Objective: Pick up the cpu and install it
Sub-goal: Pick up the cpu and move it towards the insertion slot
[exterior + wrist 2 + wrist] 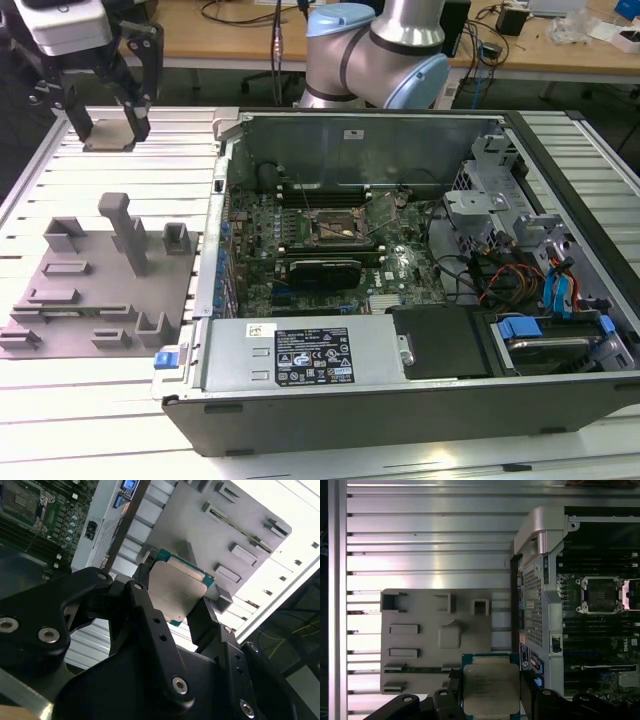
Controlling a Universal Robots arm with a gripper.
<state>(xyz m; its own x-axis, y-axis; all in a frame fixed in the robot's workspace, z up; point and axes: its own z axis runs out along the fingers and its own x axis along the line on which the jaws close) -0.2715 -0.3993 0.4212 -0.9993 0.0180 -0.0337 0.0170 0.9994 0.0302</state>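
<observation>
The cpu is a flat silvery square with a green rim. It hangs in my gripper high above the slatted table at the exterior view's far left, behind the grey tray. In both wrist views the black fingers press on two opposite edges of the cpu, whose metal top faces the camera. The gripper is shut on it. The dark square socket with its metal latch sits open on the motherboard inside the computer case, well to the exterior view's right of the chip.
The open computer case fills the exterior view's middle and right, with a power supply along its front and cables and drive bays at the right. The grey tray carries several raised holders. The arm's base stands behind the case.
</observation>
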